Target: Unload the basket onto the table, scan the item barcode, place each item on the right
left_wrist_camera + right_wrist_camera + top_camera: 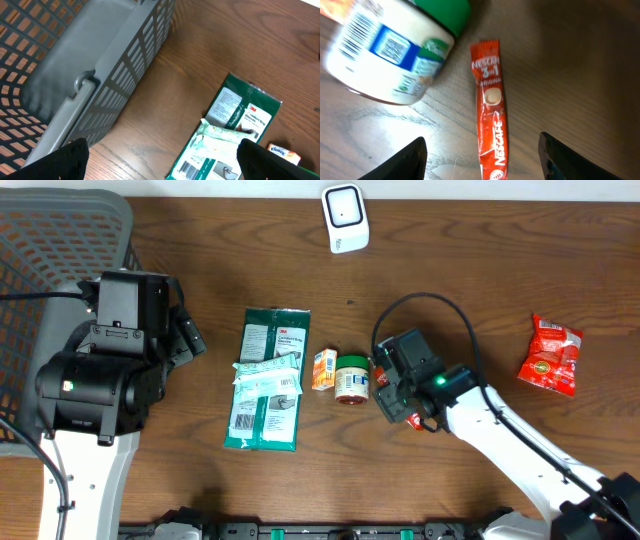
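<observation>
**Overhead view.** A white scanner [344,218] is seen upright at the middle of the table's [470,270] far edge. A grey basket [60,240] occupies the far left corner. The left pincer [190,338] is held just beside the basket, above bare wood. A row of goods is laid out mid-table. From the left it holds a green package [285,330] with a white wipes pack [262,385] lying on it, a small orange tissue pack [323,368], and a green-lidded jar [352,378] on its side. The right pincer [395,395] is positioned just right of the jar. The coffee stick [412,420] is largely covered by it, and only red slivers are visible. A red snack packet [550,356] lies well apart, near the right edge.

**Left wrist view.** The left pincer is found spread wide, with nothing between its fingers [67,160]. The basket wall and part of the green package are seen below.

**Right wrist view.** The right pincer is found open, holding nothing. Its fingers [412,160] stand apart on either side of the coffee stick, which lies flat on the table, touched by neither. The jar lies near the stick's far end. A barcode is legible on its label.
</observation>
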